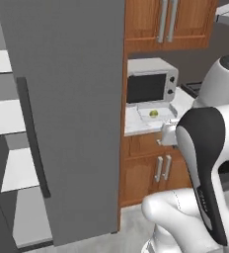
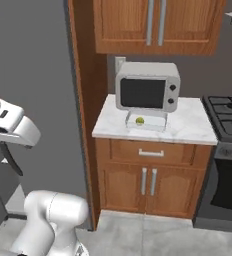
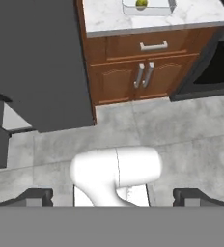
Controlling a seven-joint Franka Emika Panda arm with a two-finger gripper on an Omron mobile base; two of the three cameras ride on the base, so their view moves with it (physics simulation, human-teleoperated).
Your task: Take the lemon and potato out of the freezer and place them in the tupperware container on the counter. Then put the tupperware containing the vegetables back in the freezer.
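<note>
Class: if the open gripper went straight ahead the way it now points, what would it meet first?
Probably the grey tiled floor in front of the cabinets; the gripper points down at it, though depth is unclear.

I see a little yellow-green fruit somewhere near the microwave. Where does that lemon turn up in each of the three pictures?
Left base view: the lemon sits right of centre, in the tupperware container in front of the microwave.
Right base view: just above centre, in the same tray.
Hand view: at the very top edge, right of centre, in the tray.
Shared landmark: the marble counter beside the grey freezer door.
</note>
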